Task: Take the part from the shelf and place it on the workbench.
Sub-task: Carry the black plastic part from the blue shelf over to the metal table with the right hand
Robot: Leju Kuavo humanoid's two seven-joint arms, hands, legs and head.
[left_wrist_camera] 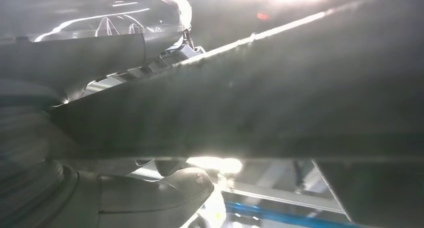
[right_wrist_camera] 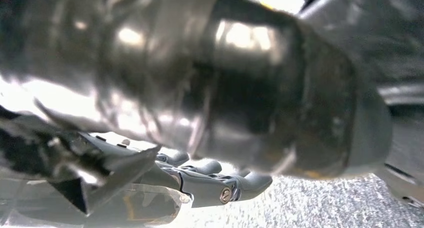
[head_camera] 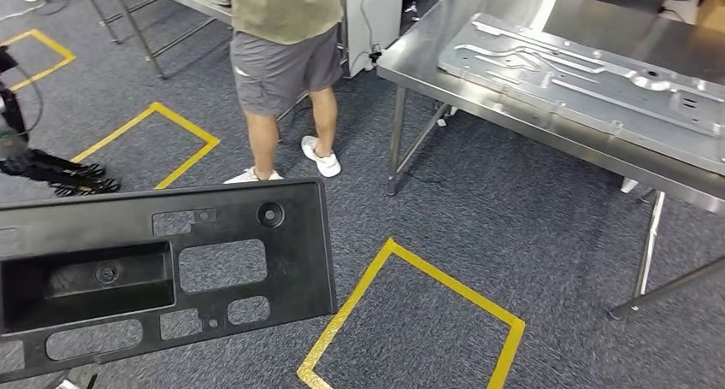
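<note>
Panel (head_camera: 162,274), black plastic with cutouts, hangs nearest above carpet, over one yellow tape square's (head_camera: 410,321) near corner. Left hand (left_wrist_camera: 150,198) holds the panel between thumb and fingers; right hand's (right_wrist_camera: 210,180) grasp cannot be told. Beyond, a person (head_camera: 282,64) stands left of the steel workbench (head_camera: 427,55).

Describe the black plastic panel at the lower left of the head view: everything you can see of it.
The black panel is a flat, matte moulded piece that looks like plastic, long and roughly rectangular. It has a deep rectangular recess, several rounded cutouts and a small round hole near its upper edge. It is held above the grey carpet, slightly tilted, its left end cut off by the picture edge. In the left wrist view the left hand holds it between thumb and fingers.
</note>
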